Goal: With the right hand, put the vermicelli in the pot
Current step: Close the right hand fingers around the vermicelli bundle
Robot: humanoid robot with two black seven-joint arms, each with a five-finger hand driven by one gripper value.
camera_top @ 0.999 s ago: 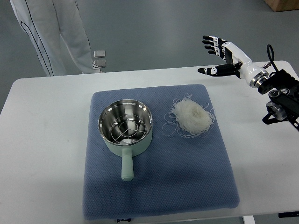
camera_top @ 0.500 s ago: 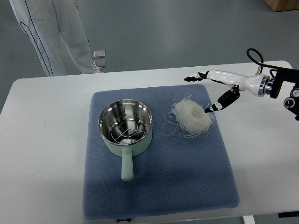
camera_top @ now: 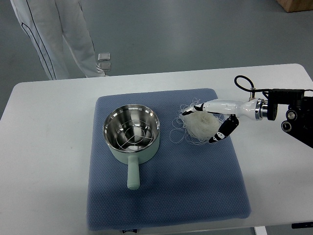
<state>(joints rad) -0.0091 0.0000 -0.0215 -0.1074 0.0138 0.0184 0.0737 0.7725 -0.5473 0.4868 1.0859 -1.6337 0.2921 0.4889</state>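
Note:
A loose nest of white vermicelli [camera_top: 190, 130] lies on the blue mat [camera_top: 166, 196], just right of the pot. The mint-green pot [camera_top: 132, 155] has a shiny steel inside with a wire rack in it, and its handle [camera_top: 132, 175] points toward the near edge. My right hand [camera_top: 199, 126] reaches in from the right and sits over the vermicelli. Its fingers [camera_top: 191, 108] lie along the far side of the nest and the thumb [camera_top: 219, 133] along the near right side. The hand is open, straddling the noodles without clasping them. No left arm shows.
The mat covers the middle of a white table [camera_top: 44, 147]. A person's legs in light trousers [camera_top: 58, 34] stand beyond the far left corner. A small grey object [camera_top: 103, 61] lies on the floor there.
My right hand has swung down from above the table's far right corner and moved left onto the vermicelli, fingers now spread around it. Pot and noodles have not moved.

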